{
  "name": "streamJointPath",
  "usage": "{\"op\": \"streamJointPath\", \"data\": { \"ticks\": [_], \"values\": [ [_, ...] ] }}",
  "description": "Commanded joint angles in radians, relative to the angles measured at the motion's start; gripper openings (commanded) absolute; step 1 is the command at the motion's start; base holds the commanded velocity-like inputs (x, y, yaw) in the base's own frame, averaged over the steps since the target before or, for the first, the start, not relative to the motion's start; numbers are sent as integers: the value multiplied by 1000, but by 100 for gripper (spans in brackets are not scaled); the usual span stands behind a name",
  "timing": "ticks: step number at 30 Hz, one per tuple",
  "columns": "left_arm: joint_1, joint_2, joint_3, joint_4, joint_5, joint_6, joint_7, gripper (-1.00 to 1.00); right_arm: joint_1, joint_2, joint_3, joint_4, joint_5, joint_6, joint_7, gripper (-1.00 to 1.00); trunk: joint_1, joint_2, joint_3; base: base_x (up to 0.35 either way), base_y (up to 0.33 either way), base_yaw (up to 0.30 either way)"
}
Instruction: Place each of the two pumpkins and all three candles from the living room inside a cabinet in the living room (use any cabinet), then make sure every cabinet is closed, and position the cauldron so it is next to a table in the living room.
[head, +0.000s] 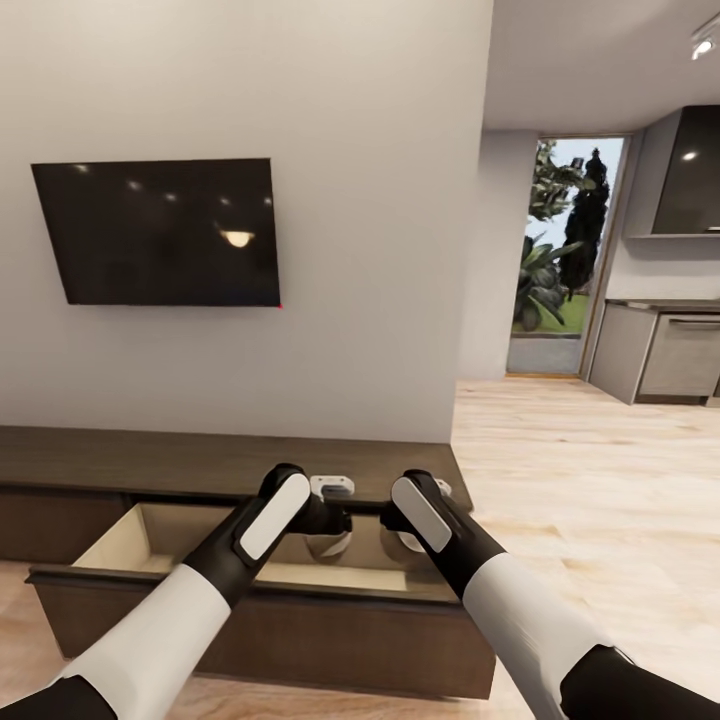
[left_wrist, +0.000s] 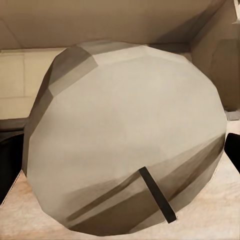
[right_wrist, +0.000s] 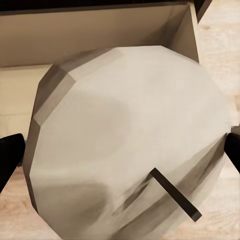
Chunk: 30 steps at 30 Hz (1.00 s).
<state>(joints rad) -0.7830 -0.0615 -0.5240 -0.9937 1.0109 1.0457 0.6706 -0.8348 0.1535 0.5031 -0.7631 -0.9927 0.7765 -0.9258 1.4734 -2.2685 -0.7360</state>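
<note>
The cabinet (head: 200, 462) runs low along the wall, and its wide drawer (head: 300, 625) is pulled out toward me, showing a pale interior. My left gripper (head: 330, 518) hangs over the open drawer, shut on a grey-beige candle (left_wrist: 125, 135) with a dark wick. Beside it my right gripper (head: 410, 522) is over the drawer's right part, shut on a second candle (right_wrist: 130, 140). Dark fingertips (right_wrist: 10, 157) flank that candle. The pumpkins, cauldron and table are out of view.
A black TV (head: 160, 232) hangs on the wall above the cabinet. Open wood floor (head: 580, 480) stretches to the right toward a glass door (head: 562, 260) and grey kitchen units (head: 665, 352).
</note>
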Motion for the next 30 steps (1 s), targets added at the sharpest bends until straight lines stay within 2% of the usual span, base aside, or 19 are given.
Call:
{"op": "streamJointPath", "data": {
  "ticks": [1,5,19,30],
  "values": [
    [-1,0,-9,-1,8,2,10,-100,-1,0,3,-1,-8,3,-11,-100,0,-1,-1,159,99,0],
    [-1,0,-20,0,8,2,10,-100,-1,0,4,-1,-9,3,-10,-100,0,-1,-1,88,57,0],
    [-1,0,-24,0,8,2,10,-100,-1,-2,6,-3,-9,3,-10,-100,0,-1,-1,10,6,-1],
    [-1,-1,-24,0,8,2,9,-100,-1,-2,6,-4,-9,3,-10,-100,0,-1,5,0,0,-94]
  ]
}}
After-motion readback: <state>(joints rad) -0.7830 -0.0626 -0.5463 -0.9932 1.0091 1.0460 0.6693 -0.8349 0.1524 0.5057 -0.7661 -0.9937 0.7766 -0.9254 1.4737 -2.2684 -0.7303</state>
